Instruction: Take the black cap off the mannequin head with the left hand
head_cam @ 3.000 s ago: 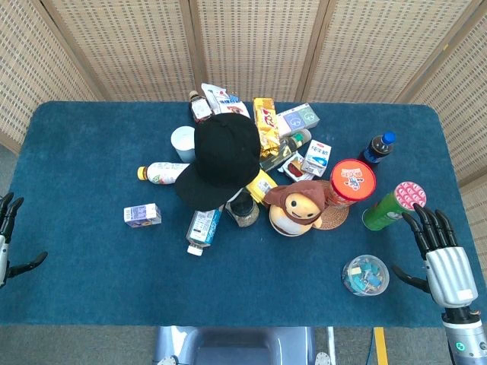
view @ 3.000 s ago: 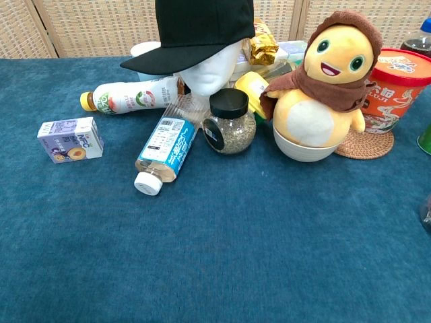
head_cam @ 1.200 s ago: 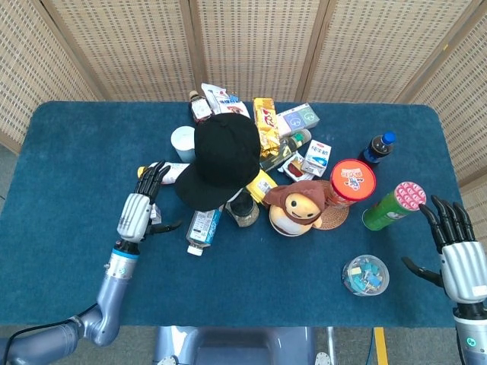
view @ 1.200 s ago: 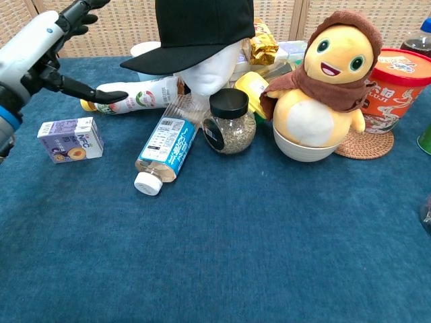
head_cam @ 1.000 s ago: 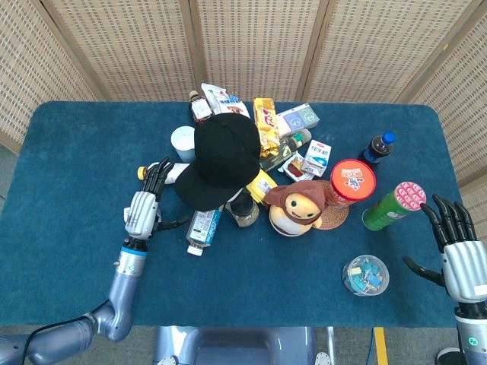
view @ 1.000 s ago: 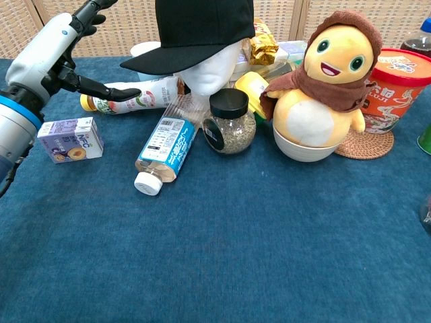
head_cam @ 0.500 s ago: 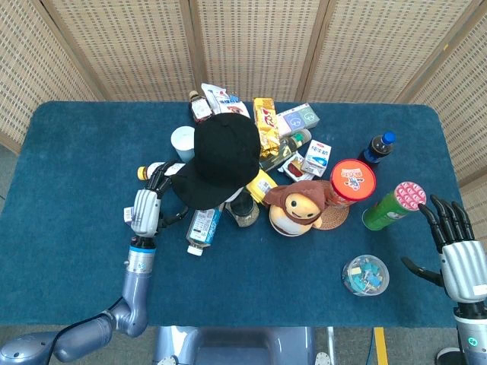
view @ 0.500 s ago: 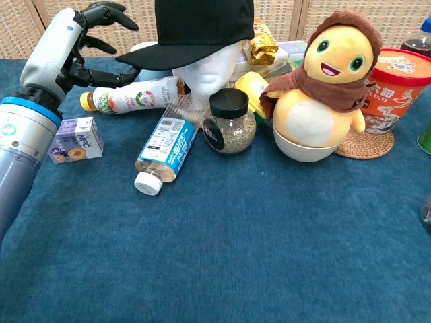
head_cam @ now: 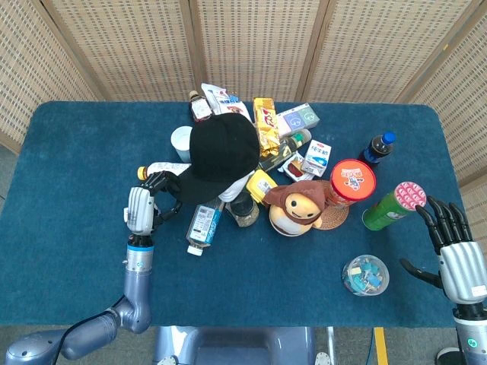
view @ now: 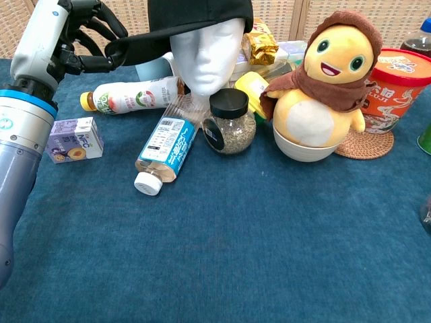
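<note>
Nearest the camera in the chest view, at the left edge of the frame, the left forearm rose toward the upper left corner, where the left robot hand (view: pixel 74 37) had its fingers (view: pixel 94 62) curled around the tip of the brim of the black cap (view: pixel 195 20), pinching it. In the head view the same left robot hand (head_cam: pixel 141 204) sat left of centre, at the brim's lower-left end. From that grip the cap lay up and to the right in both views: the brim ran from the fingers toward the crown, so the cap's long axis went from lower left to upper right of the head view. Further back, the crown sat on top of the white mannequin head (view: pixel 207 57), tilted with the brim side raised so that the whole face showed beneath it; the cap was therefore lifted at the front but, by my judgement, not yet free of the head. The right robot hand (head_cam: pixel 450 255) hung in the lower right corner of the head view, fingers spread and holding nothing, well apart from the cap across the cluttered blue table (head_cam: pixel 68 144), so the left was the nearer by far.
</note>
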`<state>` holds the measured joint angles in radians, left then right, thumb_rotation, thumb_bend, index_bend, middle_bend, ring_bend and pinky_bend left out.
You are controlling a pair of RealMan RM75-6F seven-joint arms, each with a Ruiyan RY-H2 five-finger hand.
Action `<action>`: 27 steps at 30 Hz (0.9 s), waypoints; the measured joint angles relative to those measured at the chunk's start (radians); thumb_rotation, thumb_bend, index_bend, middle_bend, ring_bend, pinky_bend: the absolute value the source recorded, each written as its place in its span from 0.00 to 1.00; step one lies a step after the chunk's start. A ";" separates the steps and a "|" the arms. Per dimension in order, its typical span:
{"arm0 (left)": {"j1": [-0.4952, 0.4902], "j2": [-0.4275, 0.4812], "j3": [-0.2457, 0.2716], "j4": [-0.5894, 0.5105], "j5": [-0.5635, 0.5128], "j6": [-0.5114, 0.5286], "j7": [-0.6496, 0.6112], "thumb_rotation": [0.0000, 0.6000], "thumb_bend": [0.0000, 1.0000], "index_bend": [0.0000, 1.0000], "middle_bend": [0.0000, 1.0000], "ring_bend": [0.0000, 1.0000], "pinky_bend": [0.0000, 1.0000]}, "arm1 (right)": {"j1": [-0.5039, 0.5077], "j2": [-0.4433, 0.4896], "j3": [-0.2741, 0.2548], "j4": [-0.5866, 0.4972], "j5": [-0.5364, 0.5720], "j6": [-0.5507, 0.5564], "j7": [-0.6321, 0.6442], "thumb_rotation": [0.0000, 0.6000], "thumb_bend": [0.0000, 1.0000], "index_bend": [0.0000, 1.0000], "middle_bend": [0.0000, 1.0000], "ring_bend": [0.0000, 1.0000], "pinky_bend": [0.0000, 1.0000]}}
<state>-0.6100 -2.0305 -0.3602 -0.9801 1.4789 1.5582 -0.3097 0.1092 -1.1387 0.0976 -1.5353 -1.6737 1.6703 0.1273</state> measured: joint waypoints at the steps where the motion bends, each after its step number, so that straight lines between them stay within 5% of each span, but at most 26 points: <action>1: -0.001 0.002 -0.002 0.000 0.001 0.004 0.000 1.00 0.40 0.64 0.46 0.40 0.54 | 0.000 0.000 0.000 0.000 0.000 0.000 0.001 1.00 0.00 0.07 0.00 0.00 0.00; 11: -0.018 0.060 -0.058 -0.053 0.006 0.051 0.007 1.00 0.41 0.69 0.51 0.42 0.56 | 0.002 0.001 -0.004 0.000 -0.004 -0.004 0.004 1.00 0.00 0.07 0.00 0.00 0.00; 27: -0.110 0.323 -0.260 -0.420 -0.006 0.064 0.217 1.00 0.42 0.71 0.51 0.43 0.57 | 0.009 -0.004 -0.008 -0.002 0.000 -0.022 -0.007 1.00 0.00 0.07 0.00 0.00 0.00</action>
<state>-0.7201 -1.7080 -0.6199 -1.4001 1.4731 1.6217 -0.0931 0.1184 -1.1430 0.0892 -1.5370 -1.6739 1.6488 0.1204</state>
